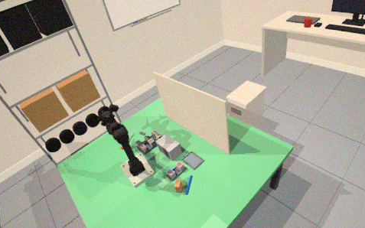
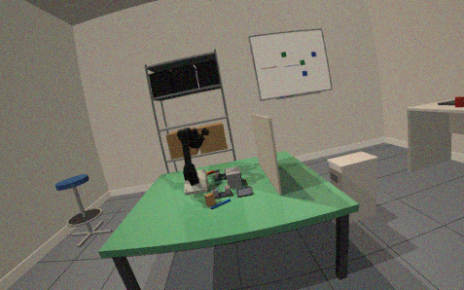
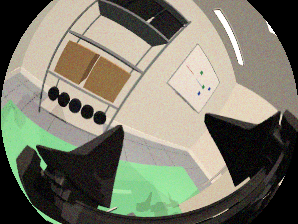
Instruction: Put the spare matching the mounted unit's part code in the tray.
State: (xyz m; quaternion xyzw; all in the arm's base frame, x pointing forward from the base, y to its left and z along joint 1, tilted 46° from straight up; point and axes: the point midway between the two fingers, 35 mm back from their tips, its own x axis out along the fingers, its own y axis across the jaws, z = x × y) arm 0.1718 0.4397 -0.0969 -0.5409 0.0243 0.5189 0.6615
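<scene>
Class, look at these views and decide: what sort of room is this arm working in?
Probably an office-like workshop or lab: a whiteboard on the wall, a metal shelving rack holding boxes, and a desk with a monitor and keyboard beyond the green table.

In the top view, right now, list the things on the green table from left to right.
Black robot arm on its pale base plate → grey mounted unit box → small orange block → thin blue stick → flat grey tray → upright beige board.
</scene>
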